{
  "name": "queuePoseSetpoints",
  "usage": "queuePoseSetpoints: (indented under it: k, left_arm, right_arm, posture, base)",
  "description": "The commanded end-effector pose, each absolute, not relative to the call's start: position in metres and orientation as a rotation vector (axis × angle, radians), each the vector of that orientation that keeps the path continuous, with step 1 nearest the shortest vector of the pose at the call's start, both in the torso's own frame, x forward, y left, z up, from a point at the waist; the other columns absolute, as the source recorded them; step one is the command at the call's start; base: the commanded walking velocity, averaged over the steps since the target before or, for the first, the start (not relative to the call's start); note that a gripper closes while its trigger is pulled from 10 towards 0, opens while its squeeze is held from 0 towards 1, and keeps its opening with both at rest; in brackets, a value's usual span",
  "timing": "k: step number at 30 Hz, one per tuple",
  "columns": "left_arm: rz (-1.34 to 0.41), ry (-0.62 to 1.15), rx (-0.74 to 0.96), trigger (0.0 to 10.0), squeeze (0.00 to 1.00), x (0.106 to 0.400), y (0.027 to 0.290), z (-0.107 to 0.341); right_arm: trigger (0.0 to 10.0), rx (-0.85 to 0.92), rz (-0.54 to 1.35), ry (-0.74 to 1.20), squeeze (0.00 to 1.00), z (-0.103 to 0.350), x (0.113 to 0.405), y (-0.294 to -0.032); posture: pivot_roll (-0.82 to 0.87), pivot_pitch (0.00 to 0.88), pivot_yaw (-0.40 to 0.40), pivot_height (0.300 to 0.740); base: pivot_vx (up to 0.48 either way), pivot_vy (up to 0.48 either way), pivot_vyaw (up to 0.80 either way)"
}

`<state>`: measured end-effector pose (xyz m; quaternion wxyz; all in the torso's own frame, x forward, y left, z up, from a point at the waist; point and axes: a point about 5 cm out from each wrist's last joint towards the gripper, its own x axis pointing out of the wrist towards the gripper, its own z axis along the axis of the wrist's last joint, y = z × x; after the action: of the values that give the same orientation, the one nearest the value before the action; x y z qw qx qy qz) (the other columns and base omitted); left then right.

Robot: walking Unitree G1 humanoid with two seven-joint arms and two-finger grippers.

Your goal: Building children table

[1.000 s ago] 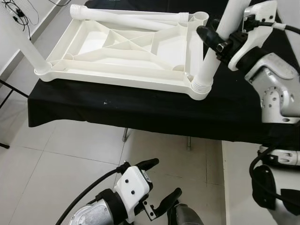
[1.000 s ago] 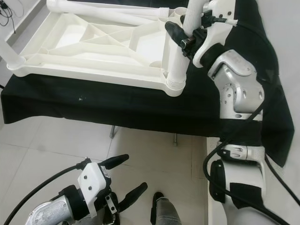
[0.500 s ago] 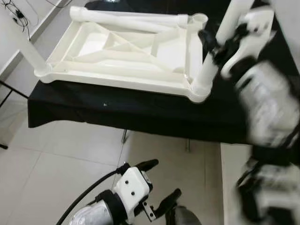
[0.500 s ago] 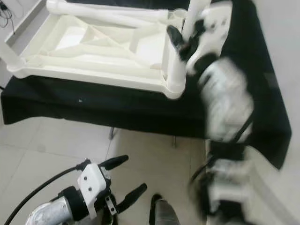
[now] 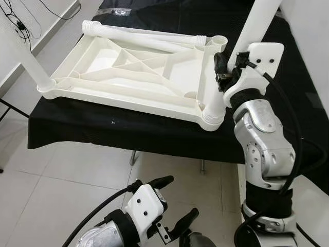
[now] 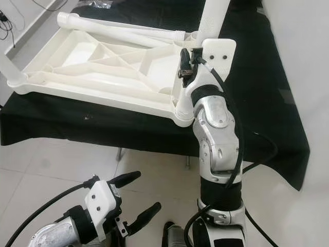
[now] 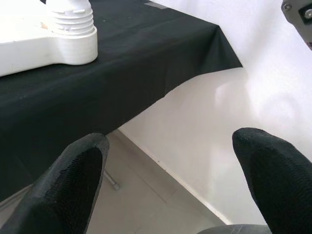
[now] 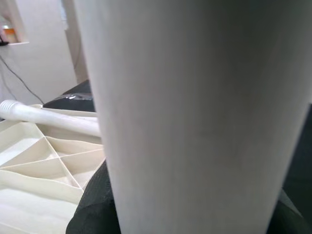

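At centre right, the right gripper (image 5: 224,66) is clamped around a white plastic table leg (image 5: 253,32) standing in the near-right corner socket of the upturned white ribbed plastic tabletop (image 5: 134,72) on the black-draped bench (image 5: 128,131). Thread seating looks incomplete, though partly hidden. At bottom, the left gripper (image 5: 172,205) hangs spread apart, holding nothing.

Bare tiled room, black-draped table (image 5: 154,131)

The robot's right arm (image 5: 264,149) is a chain of rounded silver joints dotted with small screws, capped by a white wrist plate (image 5: 259,56) with two dark holes and looped with black cable. The left gripper (image 5: 172,206) has a white housing, black textured fingers (image 7: 73,183) and a trailing black cable.
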<state>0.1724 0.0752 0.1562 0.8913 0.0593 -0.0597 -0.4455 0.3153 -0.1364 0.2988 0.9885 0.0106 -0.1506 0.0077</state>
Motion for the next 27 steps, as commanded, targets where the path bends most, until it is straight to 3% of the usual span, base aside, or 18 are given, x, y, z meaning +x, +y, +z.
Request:
queuePoseSetpoints:
  k: [1,3,4,5,9,10,16,27]
  left_arm:
    - [-0.932,-0.11,0.122,10.0,0.0,0.169,0.075,0.152]
    - [-0.931,-0.11,0.122,10.0,0.0,0.169,0.075,0.152]
    - [-0.931,-0.11,0.122,10.0,0.0,0.17,0.075,0.153]
    - [-0.93,-0.11,0.122,10.0,0.0,0.17,0.075,0.153]
    - [-0.93,-0.111,0.121,10.0,0.0,0.17,0.075,0.153]
    - [-0.929,-0.111,0.12,10.0,0.0,0.17,0.075,0.153]
    - [-0.928,-0.112,0.119,10.0,0.0,0.17,0.075,0.154]
    - [-0.924,-0.119,0.117,10.0,0.0,0.172,0.073,0.154]
  right_arm:
    - [10.0,0.013,0.015,-0.068,0.0,0.256,0.323,-0.136]
    - [10.0,-0.006,0.029,-0.067,0.0,0.257,0.323,-0.135]
    - [10.0,0.006,0.042,-0.075,0.98,0.259,0.324,-0.135]
    - [10.0,0.017,0.058,-0.096,1.0,0.263,0.325,-0.134]
    - [10.0,0.068,0.186,-0.184,1.0,0.282,0.326,-0.128]
    - [10.0,0.099,0.248,-0.236,0.0,0.292,0.325,-0.127]
    - [10.0,0.091,0.325,-0.286,0.0,0.302,0.325,-0.129]
    - [10.0,-0.089,0.723,-0.399,0.0,0.336,0.34,-0.163]
  posture:
    - [0.07,0.309,0.0,0.74]
    - [0.07,0.309,0.0,0.74]
    - [0.07,0.315,0.003,0.74]
    - [0.07,0.316,0.003,0.74]
    - [0.07,0.321,0.006,0.74]
    - [0.07,0.321,0.006,0.74]
    - [0.07,0.326,0.007,0.74]
    - [0.07,0.328,-0.005,0.74]
  base:
    - [0.0,0.0,0.0]
    - [0.0,0.0,0.0]
    - [0.0,0.0,0.0]
    - [0.0,0.0,0.0]
    - [0.0,0.0,0.0]
    - [0.0,0.0,0.0]
    - [0.0,0.0,0.0]
    - [0.0,0.0,0.0]
